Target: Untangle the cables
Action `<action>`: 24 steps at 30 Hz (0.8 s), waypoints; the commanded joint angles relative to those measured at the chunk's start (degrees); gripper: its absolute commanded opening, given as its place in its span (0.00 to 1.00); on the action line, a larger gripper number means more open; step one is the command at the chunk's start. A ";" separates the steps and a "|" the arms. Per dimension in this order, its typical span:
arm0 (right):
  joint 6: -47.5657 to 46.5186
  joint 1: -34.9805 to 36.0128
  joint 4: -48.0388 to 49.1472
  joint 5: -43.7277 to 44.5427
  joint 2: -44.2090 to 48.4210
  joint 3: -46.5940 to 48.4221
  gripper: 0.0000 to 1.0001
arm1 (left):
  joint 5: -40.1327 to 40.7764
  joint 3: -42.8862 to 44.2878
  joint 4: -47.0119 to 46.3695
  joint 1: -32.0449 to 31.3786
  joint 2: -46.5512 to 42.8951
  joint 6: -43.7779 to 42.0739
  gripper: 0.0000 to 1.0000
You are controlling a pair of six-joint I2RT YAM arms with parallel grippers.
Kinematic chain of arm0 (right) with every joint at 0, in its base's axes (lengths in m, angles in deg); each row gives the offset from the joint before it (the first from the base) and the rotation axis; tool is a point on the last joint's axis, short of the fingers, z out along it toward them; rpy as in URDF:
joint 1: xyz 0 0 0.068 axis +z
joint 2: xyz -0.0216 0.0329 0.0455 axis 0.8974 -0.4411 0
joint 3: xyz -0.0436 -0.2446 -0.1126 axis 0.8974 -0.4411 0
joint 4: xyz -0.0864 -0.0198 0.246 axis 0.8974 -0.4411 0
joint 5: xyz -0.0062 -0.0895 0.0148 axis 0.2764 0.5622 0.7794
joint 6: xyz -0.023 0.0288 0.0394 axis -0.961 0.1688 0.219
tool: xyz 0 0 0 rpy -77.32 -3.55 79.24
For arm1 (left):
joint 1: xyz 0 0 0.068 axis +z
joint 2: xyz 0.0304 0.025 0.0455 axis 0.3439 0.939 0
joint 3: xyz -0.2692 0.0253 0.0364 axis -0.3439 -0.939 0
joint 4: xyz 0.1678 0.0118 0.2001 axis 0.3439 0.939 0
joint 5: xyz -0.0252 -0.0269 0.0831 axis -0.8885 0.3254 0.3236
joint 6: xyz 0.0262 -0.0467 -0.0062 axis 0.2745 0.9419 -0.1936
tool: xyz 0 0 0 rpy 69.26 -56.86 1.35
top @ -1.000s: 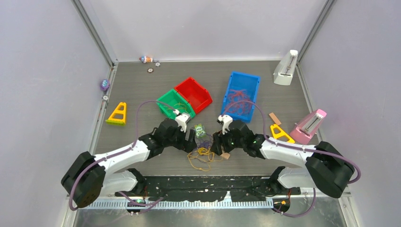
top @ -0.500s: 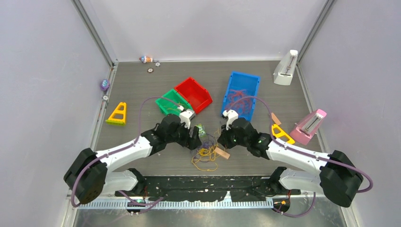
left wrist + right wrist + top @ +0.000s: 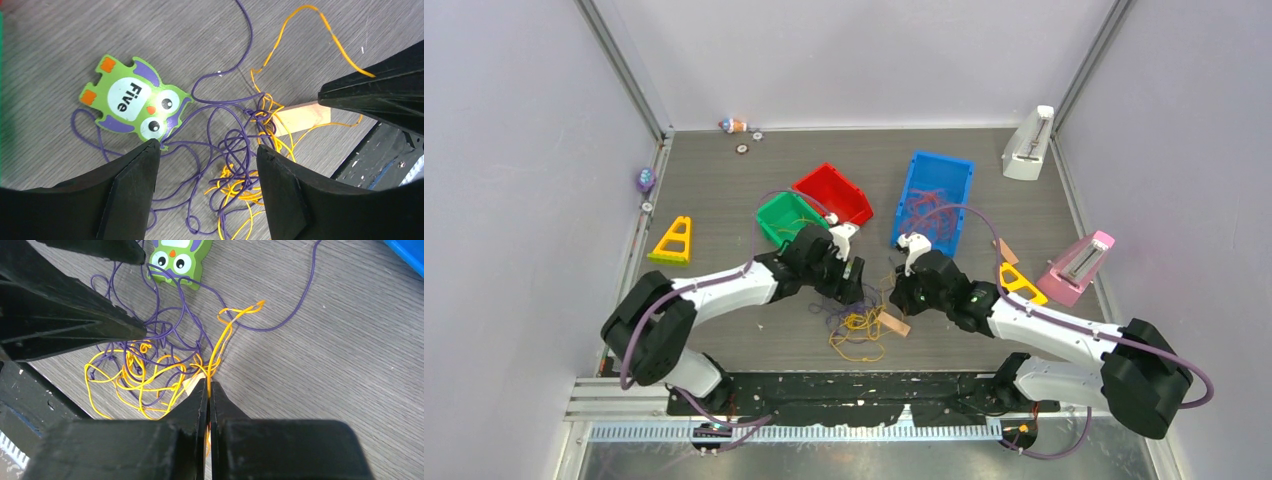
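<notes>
A tangle of yellow and dark purple cables (image 3: pixel 859 320) lies on the table between the two arms. My left gripper (image 3: pixel 207 146) hangs open just above the purple cable loops (image 3: pixel 235 145), with nothing between its fingers. One left fingertip (image 3: pixel 150 150) sits at the edge of a green owl piece (image 3: pixel 135 102). My right gripper (image 3: pixel 208 384) is shut on a strand of the yellow cable (image 3: pixel 150 375), which runs up from between its jaws to a small loop. In the top view the right gripper (image 3: pixel 896 300) sits at the tangle's right side and the left gripper (image 3: pixel 854 285) above it.
A small wooden block (image 3: pixel 300 117) lies against the tangle. Behind stand a green bin (image 3: pixel 786 217), a red bin (image 3: pixel 834 195) and a blue bin (image 3: pixel 934 200) holding orange-red cables. Yellow triangles (image 3: pixel 674 240) (image 3: pixel 1019 282) and a pink metronome (image 3: pixel 1079 265) flank the arms.
The right gripper has shut on the yellow cable. The left arm has swung right and forward over the tangle, covering the owl piece in the top view, its jaws slightly narrower.
</notes>
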State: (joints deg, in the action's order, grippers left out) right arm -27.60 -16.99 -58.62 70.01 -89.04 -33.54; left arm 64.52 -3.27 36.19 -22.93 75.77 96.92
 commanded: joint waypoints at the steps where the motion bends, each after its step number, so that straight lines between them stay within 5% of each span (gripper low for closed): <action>1: 0.95 0.28 0.19 3.02 0.90 1.62 0.06 | -2.32 2.78 0.09 -1.31 3.62 0.81 0.69; 4: 1.51 0.28 -0.17 4.70 2.40 1.17 0.06 | -2.85 1.77 -1.95 -2.73 4.65 1.97 0.54; 9: 3.21 0.28 -1.22 10.25 5.47 -0.01 0.05 | -4.62 -1.21 -5.32 -2.92 1.52 2.55 0.01; 24: 8.35 -0.71 -11.12 29.36 18.87 -2.66 0.05 | 23.46 -10.38 8.64 -0.73 -28.47 6.17 0.00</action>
State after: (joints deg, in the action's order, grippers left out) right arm -22.14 -17.19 -66.79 91.34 -72.63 -36.03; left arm 77.07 -10.92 38.90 -25.31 52.74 99.92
